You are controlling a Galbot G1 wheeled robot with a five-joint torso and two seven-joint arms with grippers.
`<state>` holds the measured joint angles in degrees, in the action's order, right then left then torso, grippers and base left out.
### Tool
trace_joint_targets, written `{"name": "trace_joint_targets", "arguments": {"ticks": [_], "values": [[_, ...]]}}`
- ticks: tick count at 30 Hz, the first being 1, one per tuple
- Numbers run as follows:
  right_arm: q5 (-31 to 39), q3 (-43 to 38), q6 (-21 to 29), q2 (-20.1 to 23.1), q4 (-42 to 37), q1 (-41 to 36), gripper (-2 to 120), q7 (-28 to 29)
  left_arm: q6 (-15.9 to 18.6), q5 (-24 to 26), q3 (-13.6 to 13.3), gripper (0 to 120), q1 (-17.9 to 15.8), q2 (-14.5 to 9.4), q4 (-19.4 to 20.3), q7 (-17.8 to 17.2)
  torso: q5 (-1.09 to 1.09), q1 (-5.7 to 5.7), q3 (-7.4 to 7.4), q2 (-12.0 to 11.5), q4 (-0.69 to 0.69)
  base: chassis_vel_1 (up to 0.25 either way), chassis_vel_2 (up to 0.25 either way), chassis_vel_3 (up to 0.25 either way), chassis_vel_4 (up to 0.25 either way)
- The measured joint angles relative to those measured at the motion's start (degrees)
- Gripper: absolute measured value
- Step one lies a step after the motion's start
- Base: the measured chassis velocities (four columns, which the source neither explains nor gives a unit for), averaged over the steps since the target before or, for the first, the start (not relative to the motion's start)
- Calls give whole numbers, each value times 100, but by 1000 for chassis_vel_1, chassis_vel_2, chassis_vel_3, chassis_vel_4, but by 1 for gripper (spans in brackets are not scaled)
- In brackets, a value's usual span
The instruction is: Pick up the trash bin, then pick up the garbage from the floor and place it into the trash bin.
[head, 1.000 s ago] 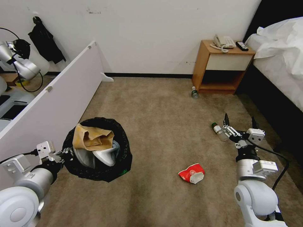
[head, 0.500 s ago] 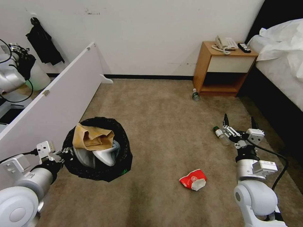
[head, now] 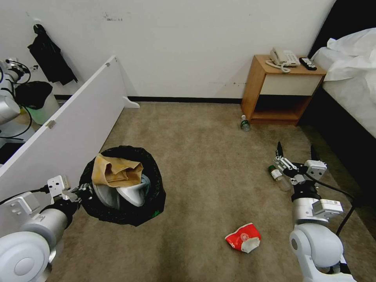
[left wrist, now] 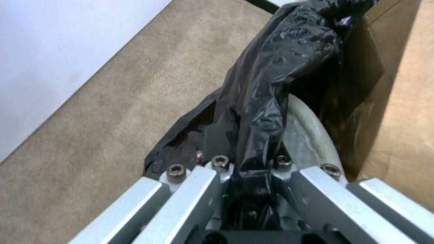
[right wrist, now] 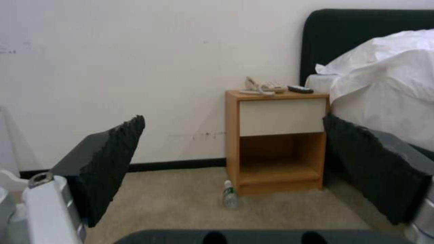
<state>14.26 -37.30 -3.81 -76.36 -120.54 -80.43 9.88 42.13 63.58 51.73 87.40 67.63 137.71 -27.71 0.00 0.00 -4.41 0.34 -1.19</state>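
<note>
Nearest the robot, at about five o'clock on the floor (head: 203, 164), lay a crushed red and white wrapper (head: 243, 237), touching nothing else; the carpet around it was bare. At eight o'clock the left gripper (head: 80, 192) was clamped on the near rim of the trash bin (head: 156, 196), its fingers pinched together on the black bag liner (left wrist: 271, 84), as the left wrist view showed; the bin hung at the end of that arm beside a white board (head: 70, 133). Inside the bin sat a brown paper bag (head: 115, 172) on top, with two white slippers (head: 127, 192) under and beside it. At three o'clock the right gripper (head: 296, 150) was held out above the floor with its two black fingers (right wrist: 108, 162) spread wide apart and nothing between them; a clear bottle with a green cap (head: 279, 177) lay on the carpet just beside and below it, at its left side. Farther off, at one o'clock, a second small bottle (head: 244, 123) lay on the carpet touching or nearly touching the foot of a wooden nightstand (head: 282, 92); a telephone (head: 282, 58) and a remote (head: 308, 63) rested on top of it. The bed (head: 352, 78) stood at two o'clock against the wall (head: 188, 47).
</note>
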Motion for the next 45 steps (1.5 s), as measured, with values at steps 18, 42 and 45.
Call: {"name": "trace_joint_targets", "arguments": {"ticks": [18,42,45], "values": [[701,551,2239,800,-504,-179,100,701,0,-16,-17,1,38,10,89,3,0,0,1,0,0,-3,4,3,-2],[1339,1813,4646,2433,327,57,100,-224,0,-76,-75,1,18,31,76,3,0,0,0,0,0,0,0,0,0],[820,2128,4628,2617,666,114,100,-662,0,-79,-72,1,18,25,72,5,0,0,0,0,1,0,0,0,0]]}}
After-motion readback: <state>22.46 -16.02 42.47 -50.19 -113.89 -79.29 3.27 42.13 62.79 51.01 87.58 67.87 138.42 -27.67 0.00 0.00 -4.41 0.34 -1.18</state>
